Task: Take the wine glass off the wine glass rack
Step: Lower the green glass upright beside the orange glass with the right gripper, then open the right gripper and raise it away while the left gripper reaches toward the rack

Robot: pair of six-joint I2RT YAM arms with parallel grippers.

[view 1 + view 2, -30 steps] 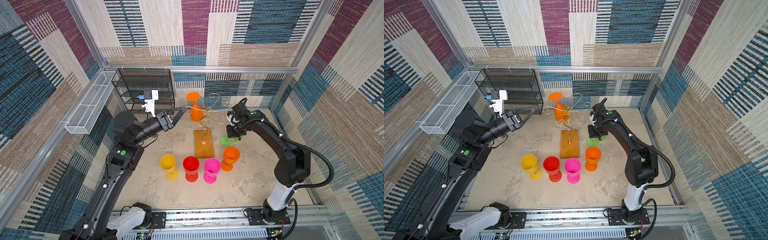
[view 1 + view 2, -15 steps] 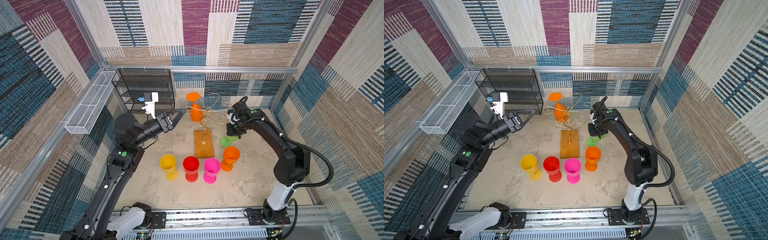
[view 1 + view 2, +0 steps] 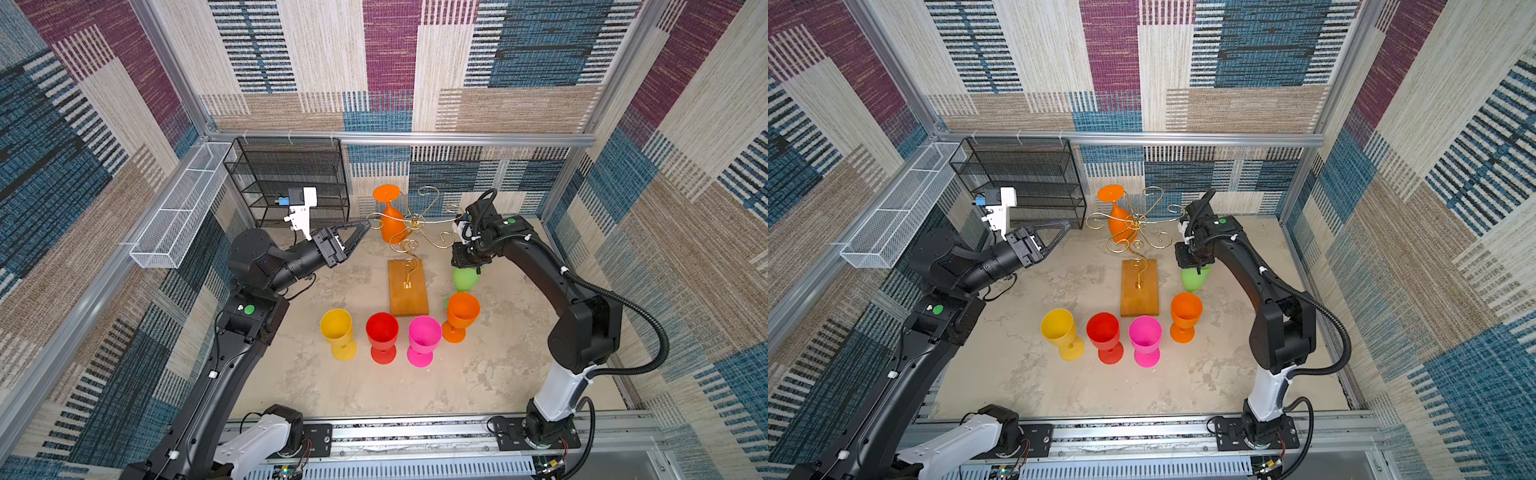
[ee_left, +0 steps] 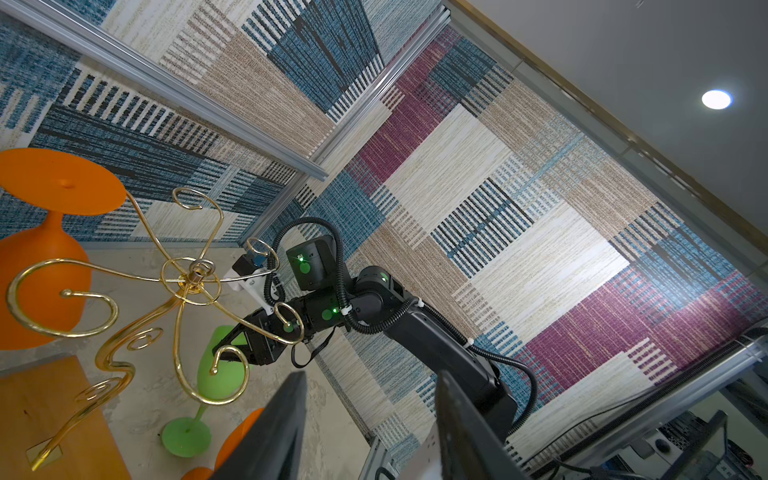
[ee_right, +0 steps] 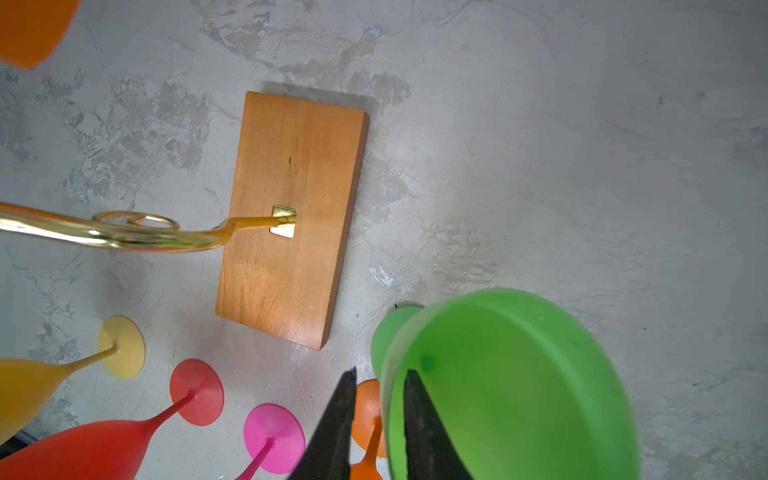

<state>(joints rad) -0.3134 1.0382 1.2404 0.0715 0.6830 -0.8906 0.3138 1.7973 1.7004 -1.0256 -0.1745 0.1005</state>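
Count the wine glasses and you get six. Five stand on the counter (image 3: 332, 386): one yellow glass (image 3: 336, 328), one red glass (image 3: 382, 332), one pink glass (image 3: 424, 334), one orange glass (image 3: 462, 309) and one green glass (image 3: 464, 279). One hanging orange glass (image 3: 390, 224) sits at 11 o'clock on the single wine glass rack (image 3: 408, 291). You also have one black mesh shelf (image 3: 291, 166) and one white wire basket (image 3: 178, 208).

Left end effector (image 4: 370, 386), jaws apart.

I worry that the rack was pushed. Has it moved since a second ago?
No. The rack has not shifted: its base still ends just behind the red glass and pink glass.
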